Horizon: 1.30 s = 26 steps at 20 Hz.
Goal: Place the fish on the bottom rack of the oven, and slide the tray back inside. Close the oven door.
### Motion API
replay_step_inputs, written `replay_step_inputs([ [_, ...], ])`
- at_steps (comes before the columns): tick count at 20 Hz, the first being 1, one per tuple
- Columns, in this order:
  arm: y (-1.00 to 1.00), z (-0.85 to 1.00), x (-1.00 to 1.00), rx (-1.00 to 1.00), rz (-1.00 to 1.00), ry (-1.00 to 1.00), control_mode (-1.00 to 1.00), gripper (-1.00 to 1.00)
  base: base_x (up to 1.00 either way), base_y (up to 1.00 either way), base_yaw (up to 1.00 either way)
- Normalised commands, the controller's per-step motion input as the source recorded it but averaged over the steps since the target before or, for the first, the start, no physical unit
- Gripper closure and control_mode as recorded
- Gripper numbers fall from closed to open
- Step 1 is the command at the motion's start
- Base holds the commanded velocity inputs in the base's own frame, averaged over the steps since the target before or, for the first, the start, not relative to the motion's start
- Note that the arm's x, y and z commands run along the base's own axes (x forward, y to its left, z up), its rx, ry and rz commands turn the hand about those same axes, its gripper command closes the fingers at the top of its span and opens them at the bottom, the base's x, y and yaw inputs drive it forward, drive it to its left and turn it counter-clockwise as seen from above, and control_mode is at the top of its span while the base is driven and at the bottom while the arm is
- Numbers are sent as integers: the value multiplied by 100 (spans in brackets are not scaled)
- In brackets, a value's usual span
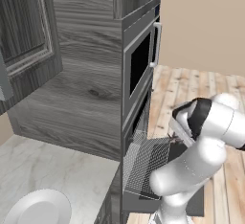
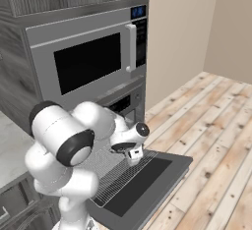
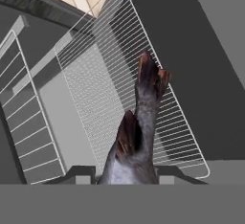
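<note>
1. The room is a kitchen with a pale plank floor (image 2: pixel 206 140), beige walls and a tall grey wood-grain cabinet (image 1: pixel 86 74) that houses the appliances.
2. A black-windowed appliance with a vertical silver handle (image 2: pixel 93 59) sits high in that cabinet; the oven (image 2: pixel 125 105) is the dark opening below it.
3. The oven door (image 2: pixel 165 172) is dropped flat and open, which leaves room to reach the rack from above.
4. The rack (image 3: pixel 119 98), a grey wire grid, is pulled out over the open door, likely so the fish can be set down without reaching into the cavity.
5. A marbled counter (image 1: pixel 43 170) beside the cabinet carries a round white plate (image 1: pixel 40 208), well apart from the oven.
6. The gripper (image 2: pixel 134 155) hangs above the rack, pointing down.
7. Its fingers are pressed on the fish (image 3: pixel 139 127), pinching the head end so the tail dangles toward the wires; whether the tail touches them I cannot tell.
8. My reading: the fish is not yet released, and sliding the rack in and shutting the door remain.
</note>
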Motion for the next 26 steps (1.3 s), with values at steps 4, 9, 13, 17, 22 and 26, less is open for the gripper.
replay_step_inputs([
  [4, 0, -30, 8, 0, 0, -1, -100, 100, 0, 0, 0],
  [9, 0, -50, 5, 0, 0, 0, -100, 100, 0, 0, 0],
  [13, 0, -27, 25, 0, 0, 0, -100, 100, 0, 0, 0],
  [17, -2, -28, 22, 0, 2, 0, -100, 100, 0, 0, 0],
  [22, -27, -20, 1, 1, 4, 0, -100, 100, 0, 0, 0],
  [26, -26, -13, 5, 2, 3, 0, -100, 100, 0, 0, 0],
])
